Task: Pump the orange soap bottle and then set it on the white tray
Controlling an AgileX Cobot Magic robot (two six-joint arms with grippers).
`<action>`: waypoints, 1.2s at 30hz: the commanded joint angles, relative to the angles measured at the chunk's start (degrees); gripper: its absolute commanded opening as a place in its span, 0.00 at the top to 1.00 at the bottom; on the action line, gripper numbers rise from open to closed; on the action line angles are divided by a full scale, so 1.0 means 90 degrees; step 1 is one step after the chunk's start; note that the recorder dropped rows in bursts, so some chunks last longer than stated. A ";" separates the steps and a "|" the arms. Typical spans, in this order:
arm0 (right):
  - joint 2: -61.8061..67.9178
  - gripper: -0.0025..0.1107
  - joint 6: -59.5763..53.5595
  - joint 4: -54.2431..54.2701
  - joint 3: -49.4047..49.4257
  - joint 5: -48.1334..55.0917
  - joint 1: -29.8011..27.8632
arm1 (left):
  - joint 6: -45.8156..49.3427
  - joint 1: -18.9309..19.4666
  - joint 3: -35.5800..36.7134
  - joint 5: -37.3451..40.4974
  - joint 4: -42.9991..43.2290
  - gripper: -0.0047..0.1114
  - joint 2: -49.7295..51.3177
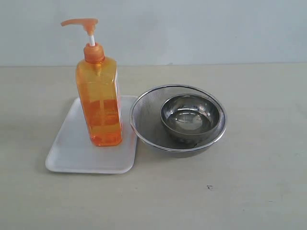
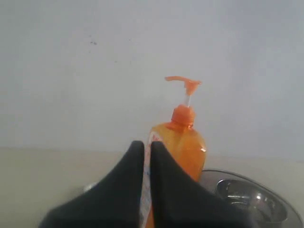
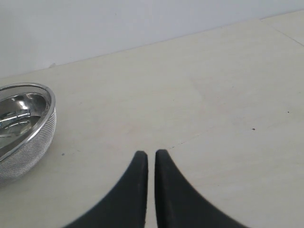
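Orange soap bottle (image 1: 99,103) upright on white tray (image 1: 72,155); mesh bowl (image 1: 146,120) beside tray, holding steel bowl (image 1: 191,117).

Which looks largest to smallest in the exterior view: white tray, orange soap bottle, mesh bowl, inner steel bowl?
1. white tray and mesh bowl: similar spread, too close to rank.
2. orange soap bottle: tallest, but narrower.
3. inner steel bowl: clearly smallest.

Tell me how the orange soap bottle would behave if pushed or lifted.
The orange soap bottle is tall on a narrow base, so a push near the pump head would likely tip it. Its glossy plastic looks slippery, though the flat sides should help a grip. On the smooth white tray it may slide when nudged low.
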 commanded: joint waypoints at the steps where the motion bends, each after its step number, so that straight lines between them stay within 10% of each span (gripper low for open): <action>1: -0.0028 0.97 -0.0008 0.0009 -0.0006 -0.0032 -0.0009 | -0.0501 -0.0036 0.0023 0.1055 -0.0226 0.92 -0.0020; 12: -0.0028 0.97 -0.0008 0.0009 -0.0006 -0.0032 -0.0009 | -0.0853 -0.0036 0.0023 0.0503 -0.1862 0.92 -0.0020; 19: -0.0028 0.97 -0.0008 0.0009 -0.0006 -0.0032 -0.0009 | 0.3259 -0.0036 0.0023 0.0976 -0.4590 0.92 -0.0020; 23: -0.0028 0.97 -0.0008 0.0009 -0.0006 -0.0032 -0.0009 | 0.4912 -0.0036 0.0023 0.1906 -0.4698 0.92 -0.0020; 36: -0.0028 0.97 -0.0008 0.0009 -0.0006 -0.0032 -0.0009 | 0.5723 -0.0012 0.0023 0.2604 -0.4608 0.92 -0.0020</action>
